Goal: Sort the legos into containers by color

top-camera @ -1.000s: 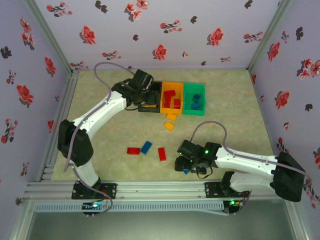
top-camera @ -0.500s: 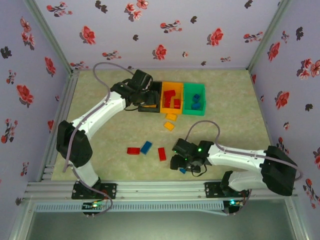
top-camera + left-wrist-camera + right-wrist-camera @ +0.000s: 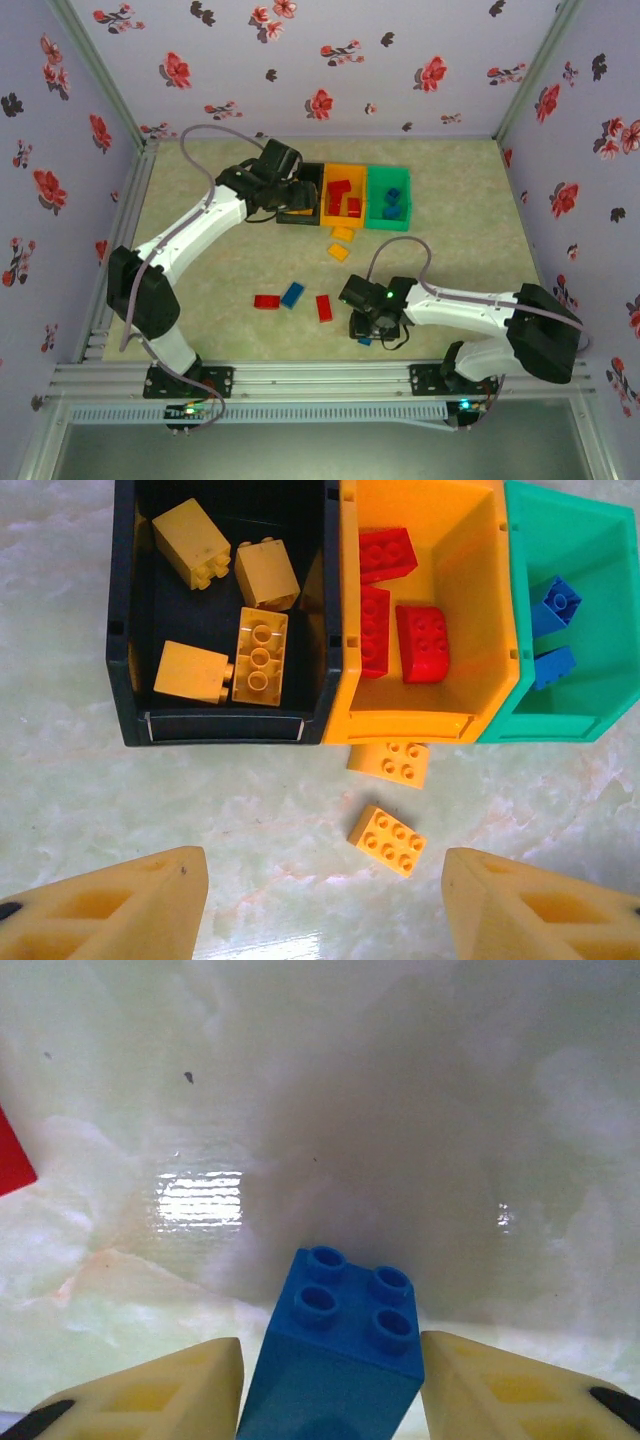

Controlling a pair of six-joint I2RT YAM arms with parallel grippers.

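From above, the left hand [image 3: 290, 195] hung over the black bin [image 3: 312, 176], in a row with the orange bin [image 3: 345, 168] and the green bin [image 3: 388, 170]. The right hand [image 3: 366, 328] was low near the front of the desk [image 3: 460, 230], on a blue brick [image 3: 365, 341]. Two red bricks [image 3: 266, 301] and a loose blue brick [image 3: 292, 294] lay to its left. From the left wrist, the left hand [image 3: 320, 910] was wide and held nothing. The black bin [image 3: 125, 630] had four yellow bricks [image 3: 260, 660], the orange bin [image 3: 480, 610] three red, the green bin [image 3: 600, 590] two blue. Two loose yellow bricks [image 3: 387, 840] lay on the desk just in front of the orange bin. From the right wrist, the right hand [image 3: 330, 1385] had its fingers [image 3: 150, 1395] closing on both sides of the blue brick [image 3: 345, 1345], knobs up, but did not hold it yet. I could not tell if it was off the desk. The brick looked small, light and hard, with smooth sides that could slip. I think the flat sides, low down, were the best place to pinch.
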